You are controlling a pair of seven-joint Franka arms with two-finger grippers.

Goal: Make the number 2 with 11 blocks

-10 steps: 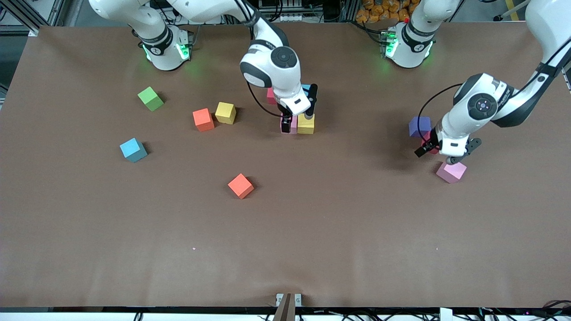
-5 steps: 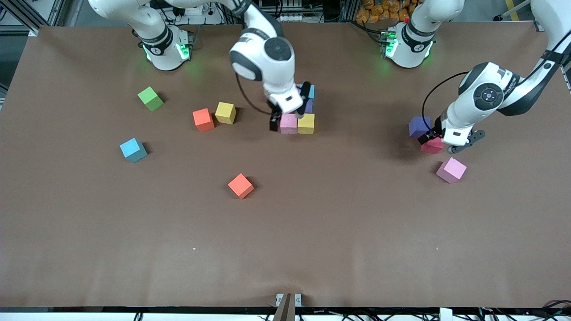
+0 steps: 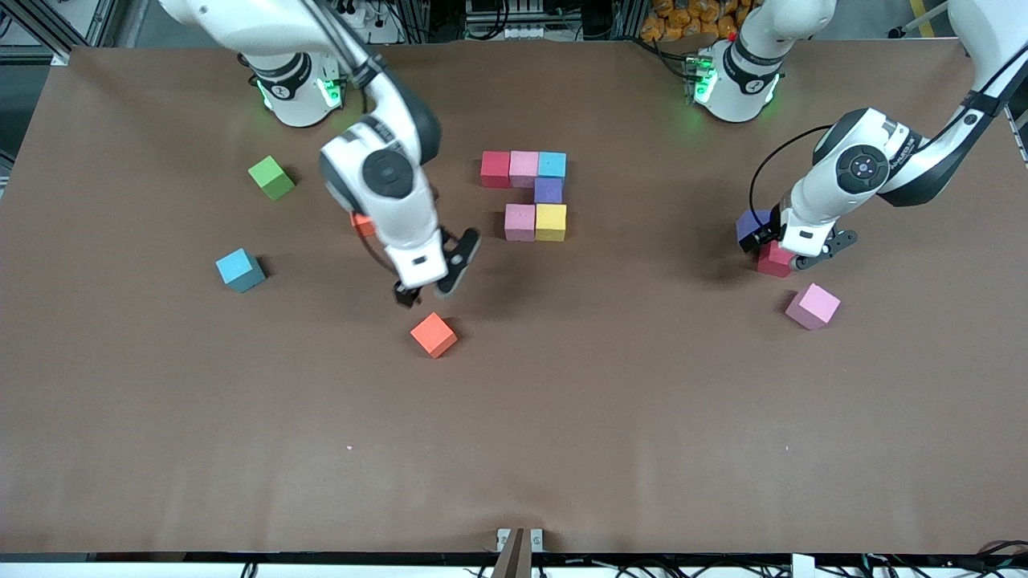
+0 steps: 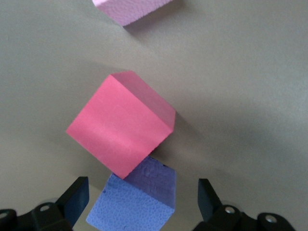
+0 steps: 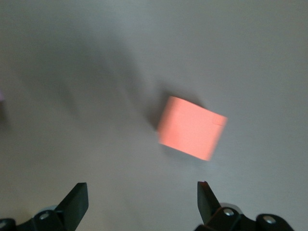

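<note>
Blocks: six laid as partial number 2 (image 3: 526, 195) mid-desk. Right hand (image 3: 426, 291) spread over orange block (image 3: 434, 334); left hand (image 3: 791, 250) spread over pink block (image 3: 776, 260) touching purple block (image 3: 753, 227). Risk: left grab nudges purple.

A brown matte sheet (image 3: 610, 417) covers the whole table, edge to edge, smooth and evenly lit with soft shadows. Along the top edge stand metal frame rails (image 3: 48, 32) and bundles of dark cables (image 3: 514, 20), with a heap of orange items (image 3: 691, 18) near the middle. At the bottom edge sits a small metal bracket (image 3: 519, 542), with more cables (image 3: 883, 566) under that edge.
</note>
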